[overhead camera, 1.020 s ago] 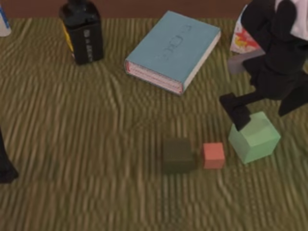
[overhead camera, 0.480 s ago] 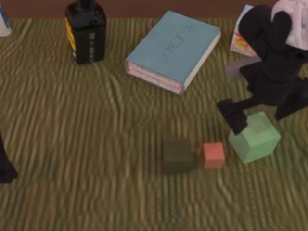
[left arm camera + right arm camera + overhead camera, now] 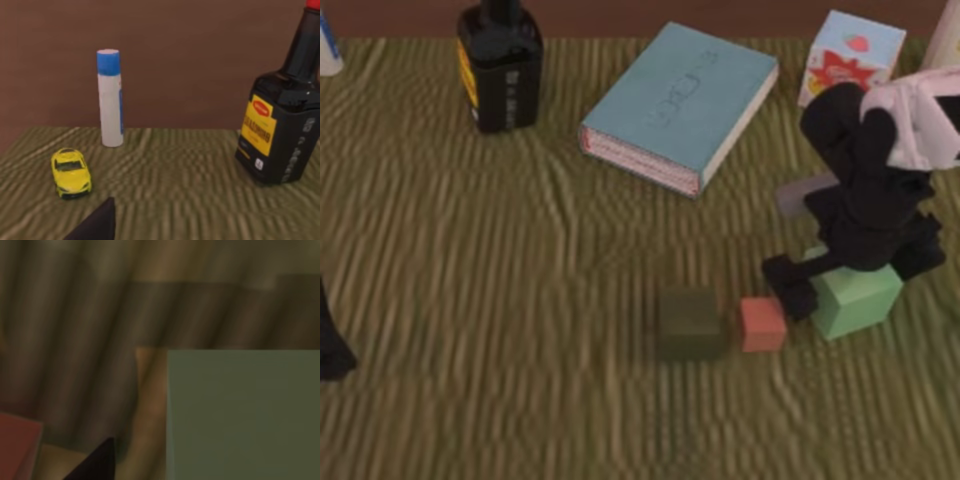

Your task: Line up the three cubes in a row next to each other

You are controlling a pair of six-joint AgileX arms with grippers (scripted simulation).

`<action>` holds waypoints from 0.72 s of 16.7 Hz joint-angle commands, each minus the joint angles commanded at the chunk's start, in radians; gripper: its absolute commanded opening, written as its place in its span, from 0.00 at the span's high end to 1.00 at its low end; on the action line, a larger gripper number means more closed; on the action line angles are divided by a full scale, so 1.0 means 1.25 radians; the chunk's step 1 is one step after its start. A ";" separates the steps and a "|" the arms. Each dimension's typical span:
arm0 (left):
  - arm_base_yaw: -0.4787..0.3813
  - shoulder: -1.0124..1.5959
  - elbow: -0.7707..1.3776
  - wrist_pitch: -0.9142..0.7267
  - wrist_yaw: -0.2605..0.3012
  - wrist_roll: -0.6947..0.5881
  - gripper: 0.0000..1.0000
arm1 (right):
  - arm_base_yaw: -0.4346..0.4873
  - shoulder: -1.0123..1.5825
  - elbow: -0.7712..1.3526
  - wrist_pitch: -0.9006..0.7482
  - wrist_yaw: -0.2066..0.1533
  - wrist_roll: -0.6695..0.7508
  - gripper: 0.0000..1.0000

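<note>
Right gripper (image 3: 850,272) down low over the light green cube (image 3: 860,300), one dark finger (image 3: 790,285) on the side facing the salmon-red cube (image 3: 762,324), the other hidden behind the wrist. Fingers spread to either side of the cube, it seems; whether pressed against its faces or merely flanking them, cannot tell. Salmon-red cube just beside that visible finger, a narrow gap away from the green one. Dark olive cube (image 3: 690,323) one place further out from the gripper, close to the red one, roughly level with it. Green cube turned slightly and sitting a little nearer the arm than the other two, so not yet in line.

Likely handling: rigid matte blocks, light, no give, no fragility. Flat faces and a dull finish should offer decent friction. Best hold on the green cube probably across two opposite vertical faces, square-on and low; a grip on a corner or a tilted grip would risk twisting it. Being the largest, needs the widest spread.

From above: all three cubes, the blue book (image 3: 680,103), the dark sauce bottle (image 3: 500,70) and the strawberry carton (image 3: 850,55), all well away. Right wrist view adds only the close-up: green face (image 3: 240,415), a corner of red (image 3: 17,445), a fingertip (image 3: 95,462). Left wrist view alone shows a yellow toy car (image 3: 71,172) and a blue-capped tube (image 3: 110,97), far from the cubes. Left gripper (image 3: 332,350) parked at the left edge, state not readable.
</note>
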 joint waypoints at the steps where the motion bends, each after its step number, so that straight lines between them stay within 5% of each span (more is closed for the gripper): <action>1: 0.000 0.000 0.000 0.000 0.000 0.000 0.00 | 0.000 0.000 0.000 0.000 0.000 0.000 0.00; 3: 0.000 0.000 0.000 0.000 0.000 0.000 0.00 | 0.000 0.000 0.000 0.000 0.000 0.000 0.00; 12: 0.000 0.000 0.000 0.000 0.000 0.000 0.00 | 0.000 0.000 0.000 0.000 0.000 0.000 0.68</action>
